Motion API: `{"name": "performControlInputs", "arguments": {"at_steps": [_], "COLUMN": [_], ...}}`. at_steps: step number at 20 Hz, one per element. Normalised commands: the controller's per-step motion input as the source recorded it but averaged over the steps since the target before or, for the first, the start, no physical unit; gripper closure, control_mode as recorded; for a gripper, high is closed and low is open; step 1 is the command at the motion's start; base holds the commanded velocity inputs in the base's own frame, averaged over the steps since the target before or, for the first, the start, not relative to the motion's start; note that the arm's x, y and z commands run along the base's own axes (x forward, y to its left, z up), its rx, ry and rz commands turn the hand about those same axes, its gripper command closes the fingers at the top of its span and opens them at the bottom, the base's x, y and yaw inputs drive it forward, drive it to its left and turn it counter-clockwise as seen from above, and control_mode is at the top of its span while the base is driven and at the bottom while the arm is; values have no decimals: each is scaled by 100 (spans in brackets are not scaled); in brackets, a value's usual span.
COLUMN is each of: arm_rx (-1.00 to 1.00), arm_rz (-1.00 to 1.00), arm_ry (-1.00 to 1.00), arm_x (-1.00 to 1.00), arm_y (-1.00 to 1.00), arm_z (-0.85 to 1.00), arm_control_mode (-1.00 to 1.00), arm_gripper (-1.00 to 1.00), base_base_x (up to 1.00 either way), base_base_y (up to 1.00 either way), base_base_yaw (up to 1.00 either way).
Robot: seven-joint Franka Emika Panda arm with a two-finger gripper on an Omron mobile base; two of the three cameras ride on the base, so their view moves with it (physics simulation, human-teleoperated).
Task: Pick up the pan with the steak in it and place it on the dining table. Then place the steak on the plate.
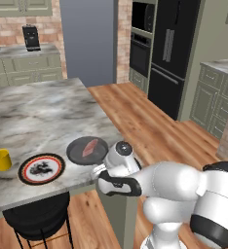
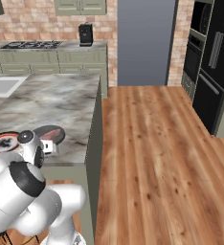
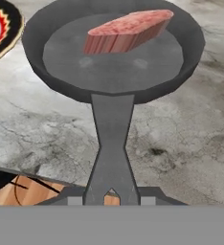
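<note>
On the dining table [image 1: 43,112], near edge: pan [image 1: 86,150] with steak [image 1: 90,147], just right of the plate [image 1: 41,168].
We log the gripper [image 3: 111,200] pinching the pan's handle end. We judge the pan stiff and heavy, tip-prone when held this far out; the steak looks soft, slippery, best pinched across its narrow sides.

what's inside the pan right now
The steak lies inside the pan, toward its far side from the handle. The rest of the pan floor is bare. The pan floor directly under the meat is covered.
</note>
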Motion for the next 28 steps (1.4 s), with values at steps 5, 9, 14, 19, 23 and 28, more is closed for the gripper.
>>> {"name": "performControlInputs", "arguments": {"at_steps": [5, 9, 14, 19, 23, 28], "arm_rx": [0, 0, 0, 0, 4, 4], "arm_rz": [0, 0, 0, 0, -2, -5], "arm_ry": [0, 0, 0, 0, 0, 1], "arm_x": [0, -8, -4, 0, 0, 0], "arm_y": [2, 15, 13, 0, 0, 0], "arm_z": [-2, 0, 0, 5, 38, 56], "arm_control_mode": [-100, -100, -100, -100, -100, -100], "arm_gripper": [100, 100, -100, -100, -100, -100], "base_base_x": [0, 0, 0, 0, 0, 0], "base_base_y": [0, 0, 0, 0, 0, 0], "base_base_yaw": [0, 0, 0, 0, 0, 0]}}
